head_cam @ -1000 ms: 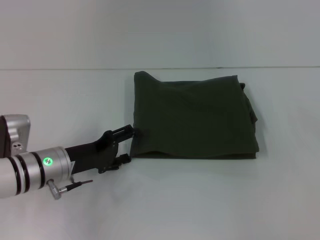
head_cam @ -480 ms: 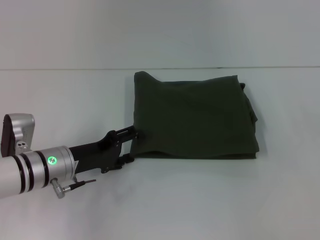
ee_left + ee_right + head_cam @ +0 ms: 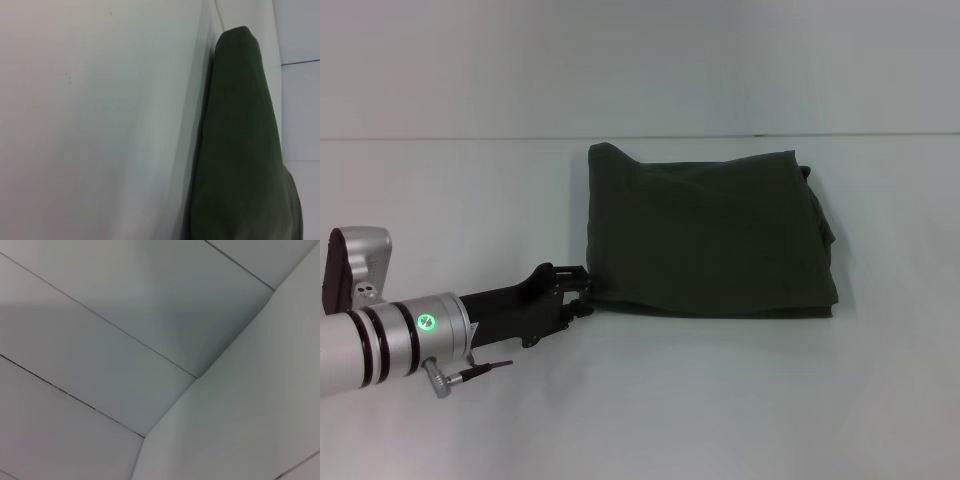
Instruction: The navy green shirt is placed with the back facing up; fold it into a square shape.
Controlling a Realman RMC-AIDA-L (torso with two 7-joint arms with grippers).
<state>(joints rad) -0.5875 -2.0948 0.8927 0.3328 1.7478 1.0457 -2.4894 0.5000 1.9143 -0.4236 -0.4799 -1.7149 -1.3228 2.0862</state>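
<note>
The navy green shirt lies folded into a rough rectangle on the white table, plain side up, right of centre in the head view. My left gripper reaches in from the left and sits at the shirt's near-left corner, its black fingers still open but closing on the cloth edge there. In the left wrist view the shirt appears as a dark green folded mass beside bare table. The right arm is out of the head view, and its wrist view shows only pale wall panels.
The white table's far edge runs across the back, with a plain wall behind it. Bare tabletop surrounds the shirt on all sides.
The left gripper's fingers were spread beside the shirt's near-left corner and are now starting to close on it. The arm crept slightly right; the shirt has stayed flat.
</note>
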